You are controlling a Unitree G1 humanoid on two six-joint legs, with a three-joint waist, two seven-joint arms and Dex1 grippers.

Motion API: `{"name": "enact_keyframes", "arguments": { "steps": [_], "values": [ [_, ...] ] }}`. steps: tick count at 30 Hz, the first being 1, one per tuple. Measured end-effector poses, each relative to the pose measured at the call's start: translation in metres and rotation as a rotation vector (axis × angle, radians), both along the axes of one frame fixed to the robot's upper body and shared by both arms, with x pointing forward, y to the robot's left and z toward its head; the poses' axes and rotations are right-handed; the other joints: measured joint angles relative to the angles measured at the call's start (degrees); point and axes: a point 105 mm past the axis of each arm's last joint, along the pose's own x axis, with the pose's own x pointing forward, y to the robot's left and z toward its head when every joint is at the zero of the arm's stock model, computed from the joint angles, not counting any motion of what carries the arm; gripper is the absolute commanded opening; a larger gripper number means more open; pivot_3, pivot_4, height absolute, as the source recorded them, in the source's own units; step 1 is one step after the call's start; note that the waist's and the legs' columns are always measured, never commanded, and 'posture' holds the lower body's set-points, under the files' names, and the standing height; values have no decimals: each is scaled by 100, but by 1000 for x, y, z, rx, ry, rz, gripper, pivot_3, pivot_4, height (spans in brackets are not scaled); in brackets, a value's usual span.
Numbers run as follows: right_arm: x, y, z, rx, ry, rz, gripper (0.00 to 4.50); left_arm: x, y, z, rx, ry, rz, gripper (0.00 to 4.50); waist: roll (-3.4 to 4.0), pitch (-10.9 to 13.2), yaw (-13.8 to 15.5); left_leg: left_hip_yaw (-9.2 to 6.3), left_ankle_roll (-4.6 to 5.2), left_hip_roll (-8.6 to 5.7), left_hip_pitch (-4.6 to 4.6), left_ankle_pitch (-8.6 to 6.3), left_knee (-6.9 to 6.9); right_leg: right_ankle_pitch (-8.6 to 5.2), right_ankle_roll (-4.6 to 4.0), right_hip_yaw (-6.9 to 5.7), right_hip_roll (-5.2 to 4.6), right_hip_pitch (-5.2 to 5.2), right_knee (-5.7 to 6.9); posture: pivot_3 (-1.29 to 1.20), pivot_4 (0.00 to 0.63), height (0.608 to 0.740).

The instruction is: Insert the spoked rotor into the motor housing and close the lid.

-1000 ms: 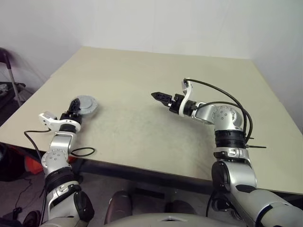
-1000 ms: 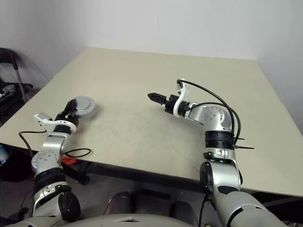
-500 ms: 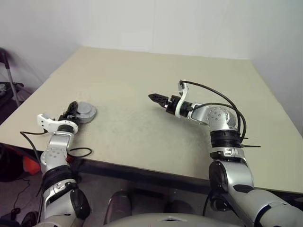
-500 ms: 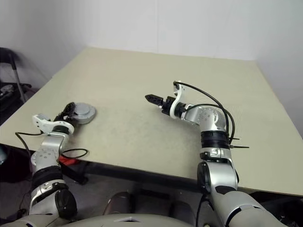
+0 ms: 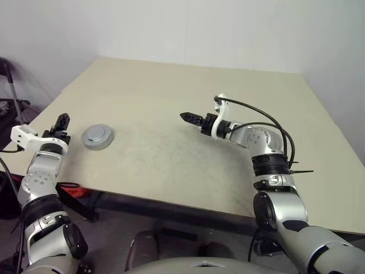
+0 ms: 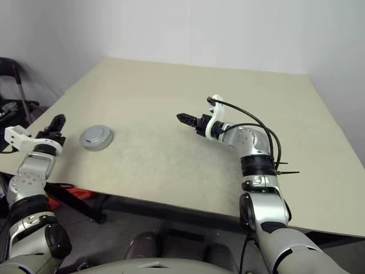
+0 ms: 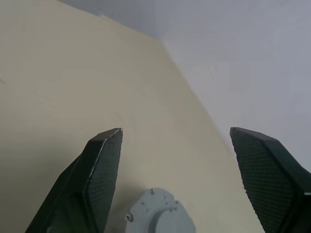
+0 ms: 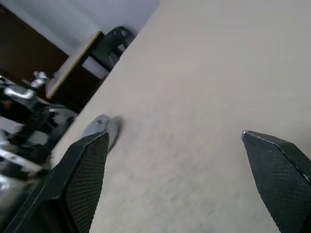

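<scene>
The left claw (image 5: 61, 121) is part open and holds nothing, just beside the lid (image 5: 97, 137). The lid sits on the motor housing near the table (image 5: 171, 154) edge. The job looks done. Farther off, the right claw (image 5: 188, 117) hangs open over the table.

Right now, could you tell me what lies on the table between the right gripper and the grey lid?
Nothing: in the left eye view, only bare table runs from the right gripper to the lid.
</scene>
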Motion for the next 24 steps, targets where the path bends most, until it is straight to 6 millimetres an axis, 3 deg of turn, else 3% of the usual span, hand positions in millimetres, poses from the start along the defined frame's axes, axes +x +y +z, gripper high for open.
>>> {"name": "enact_keyframes", "arguments": {
  "steps": [4,8,10,16,20,24],
  "values": [
    [1,-14,-1,-135,-185,-35,4500,12,-39,17,241,-15,-130,3728,-1,0,24,-2,0,-1,3,0,4,0,0,-2,-2,4,1,0,0,740],
    [-3,-42,5,-242,-293,15,4500,10,-122,29,505,-123,-490,3728,0,1,57,0,4,-4,3,-2,5,-2,-6,-1,-5,6,1,0,0,740],
    [-4,-53,8,-296,-331,35,4500,8,-143,27,573,-132,-583,3728,2,1,29,1,3,5,11,-1,4,-5,-16,-1,3,7,5,0,0,740],
    [-2,-92,-13,-501,-323,32,4500,9,-177,11,789,-97,-711,3728,9,3,-105,9,5,8,18,-1,5,-13,-46,-1,4,6,5,0,0,740],
    [1,-102,-24,-554,-308,-11,4500,15,-187,9,817,-104,-720,3728,12,4,-118,13,9,9,19,-3,6,-12,-52,-1,5,5,6,0,0,740],
    [0,-98,-25,-556,-322,-12,4500,15,-189,4,827,-92,-726,3728,14,4,-109,16,27,10,18,-13,11,-13,-56,-1,4,4,5,0,0,740]
  ]
}}
